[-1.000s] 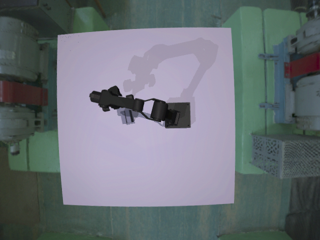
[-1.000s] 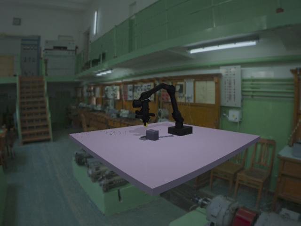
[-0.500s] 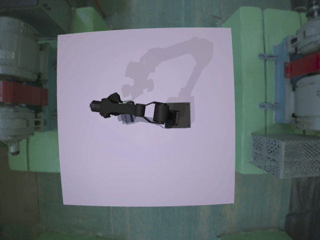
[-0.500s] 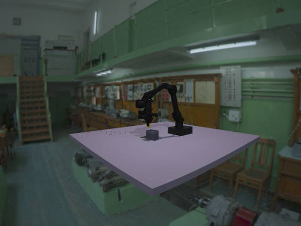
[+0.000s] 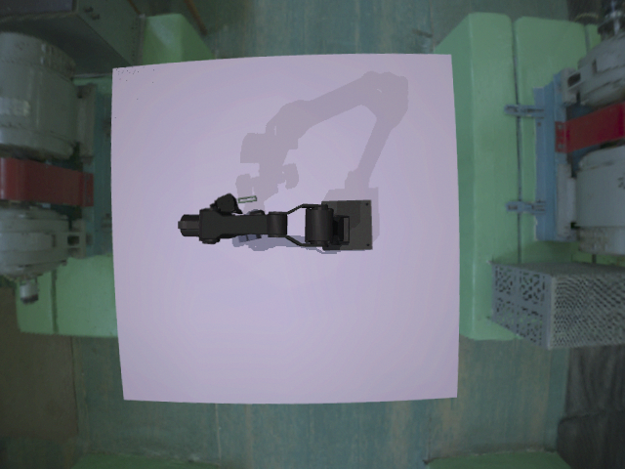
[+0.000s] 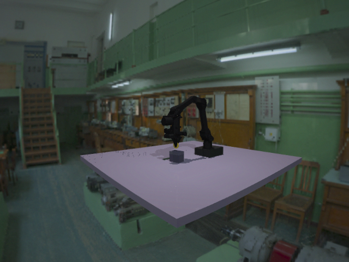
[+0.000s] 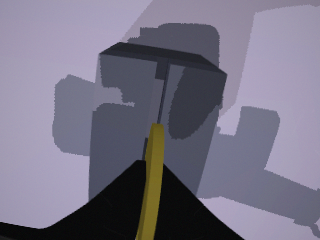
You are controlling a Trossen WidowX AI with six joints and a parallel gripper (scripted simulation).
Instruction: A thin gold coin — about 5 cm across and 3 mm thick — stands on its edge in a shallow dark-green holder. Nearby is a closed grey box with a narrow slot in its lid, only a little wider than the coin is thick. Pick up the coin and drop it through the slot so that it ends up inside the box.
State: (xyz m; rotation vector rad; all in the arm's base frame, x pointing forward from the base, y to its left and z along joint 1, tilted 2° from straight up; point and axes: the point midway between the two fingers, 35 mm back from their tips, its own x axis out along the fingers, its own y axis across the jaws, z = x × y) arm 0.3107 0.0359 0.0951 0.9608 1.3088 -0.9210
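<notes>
Pale tabletop [image 5: 282, 322] [image 6: 180, 186], slotted grey box [image 6: 176, 156] [image 7: 120, 145] beneath me.

Pinching the coin [image 6: 177, 146] [image 7: 154, 182] in my gripper [image 6: 175, 143] [image 7: 148, 171], I should match its edge to the slot's twelve-o'clock line before lowering gently.

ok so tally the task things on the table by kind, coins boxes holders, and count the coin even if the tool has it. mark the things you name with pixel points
coins: 1, gold [image 6: 176, 146] [image 7: 155, 165], in the tool [image 6: 175, 142]
boxes: 1, grey [image 6: 176, 156] [image 7: 120, 145]
holders: 1, green [image 5: 240, 200] [image 6: 165, 159]
total: 3
</notes>
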